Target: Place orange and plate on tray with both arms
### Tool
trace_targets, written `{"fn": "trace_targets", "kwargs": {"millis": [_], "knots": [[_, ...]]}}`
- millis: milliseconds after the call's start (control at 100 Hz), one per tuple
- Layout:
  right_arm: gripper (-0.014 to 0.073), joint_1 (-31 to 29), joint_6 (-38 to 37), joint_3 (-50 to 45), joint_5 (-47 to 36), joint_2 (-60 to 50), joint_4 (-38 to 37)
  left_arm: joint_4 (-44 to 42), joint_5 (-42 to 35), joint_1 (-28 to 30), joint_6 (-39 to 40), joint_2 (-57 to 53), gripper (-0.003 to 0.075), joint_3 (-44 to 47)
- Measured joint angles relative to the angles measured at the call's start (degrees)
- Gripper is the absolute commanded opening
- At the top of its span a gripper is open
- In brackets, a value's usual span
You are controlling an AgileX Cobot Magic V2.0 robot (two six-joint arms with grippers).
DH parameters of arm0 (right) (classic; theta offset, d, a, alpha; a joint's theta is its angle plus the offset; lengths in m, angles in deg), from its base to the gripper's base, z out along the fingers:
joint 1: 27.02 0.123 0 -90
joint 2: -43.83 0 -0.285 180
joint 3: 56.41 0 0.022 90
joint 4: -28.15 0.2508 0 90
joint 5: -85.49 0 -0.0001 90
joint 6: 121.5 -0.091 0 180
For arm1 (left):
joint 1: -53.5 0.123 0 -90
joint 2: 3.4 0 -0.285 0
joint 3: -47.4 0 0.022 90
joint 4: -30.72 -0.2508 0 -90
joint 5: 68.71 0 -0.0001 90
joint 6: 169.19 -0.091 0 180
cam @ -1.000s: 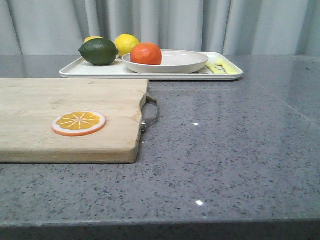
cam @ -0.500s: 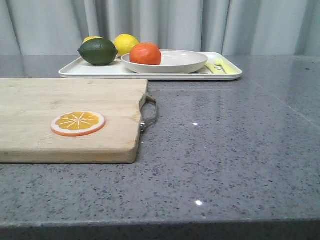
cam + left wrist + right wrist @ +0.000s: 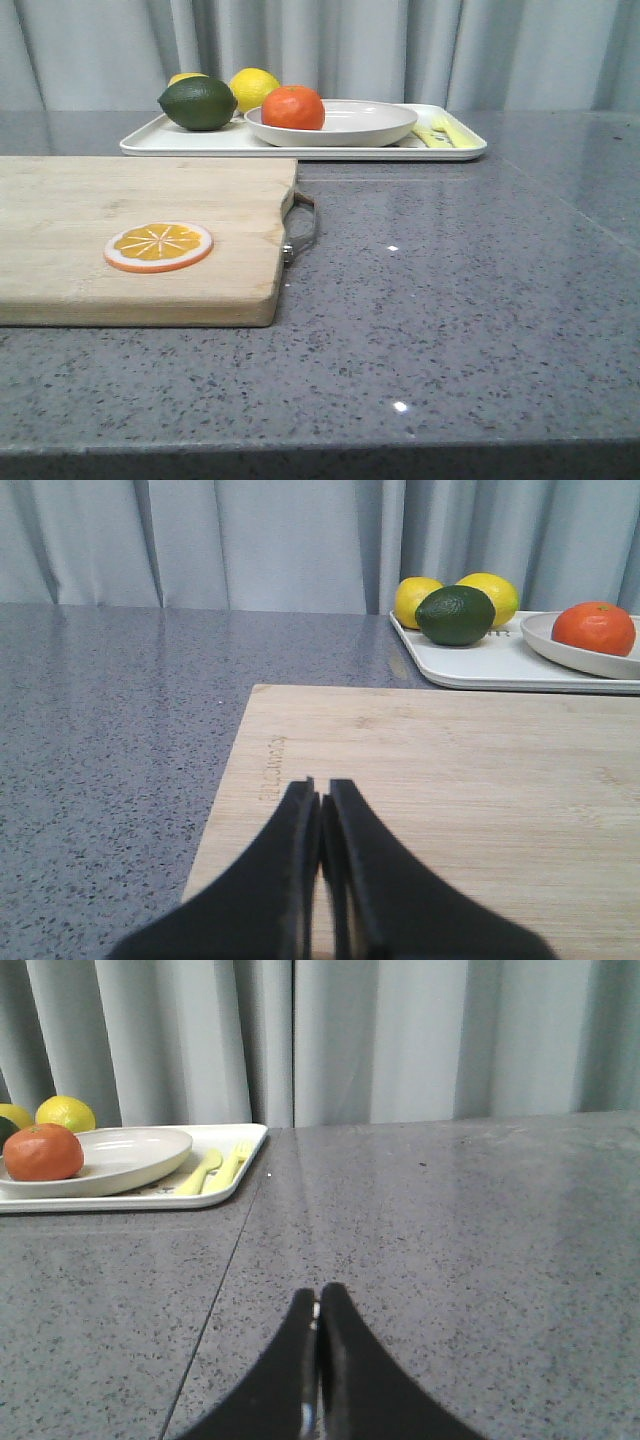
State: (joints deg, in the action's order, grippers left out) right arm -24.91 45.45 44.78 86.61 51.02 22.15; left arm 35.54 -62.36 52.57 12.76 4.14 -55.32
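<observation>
The orange (image 3: 293, 107) rests in the left part of the off-white plate (image 3: 360, 124), and the plate stands on the white tray (image 3: 190, 141) at the back of the table. Both also show in the wrist views: orange (image 3: 594, 628), plate (image 3: 560, 648), tray (image 3: 480, 660); orange (image 3: 42, 1152), plate (image 3: 130, 1155), tray (image 3: 240, 1165). My left gripper (image 3: 320, 792) is shut and empty, low over the wooden cutting board (image 3: 450, 770). My right gripper (image 3: 318, 1295) is shut and empty over bare grey table, far from the tray. Neither gripper appears in the front view.
A dark green lime (image 3: 197, 103) and two yellow lemons (image 3: 254, 88) sit at the tray's left end. Yellow cutlery print (image 3: 440, 132) marks its right end. The cutting board (image 3: 130, 235) with a metal handle (image 3: 300, 228) carries an orange slice disc (image 3: 158, 246). Curtains hang behind the table.
Nothing in the scene has moved; only the picture shifts by a few pixels between frames.
</observation>
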Motion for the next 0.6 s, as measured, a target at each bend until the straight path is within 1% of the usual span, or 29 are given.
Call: {"fn": "trace_targets", "kwargs": {"millis": [140,600], "knots": [[-0.0069,0.0,0.0,0.0,1.1,0.0,0.0,0.0,0.0,0.0,0.0,0.0,-0.0019,0.0],[-0.0069,0.0,0.0,0.0,1.1,0.0,0.0,0.0,0.0,0.0,0.0,0.0,-0.0019,0.0]]}}
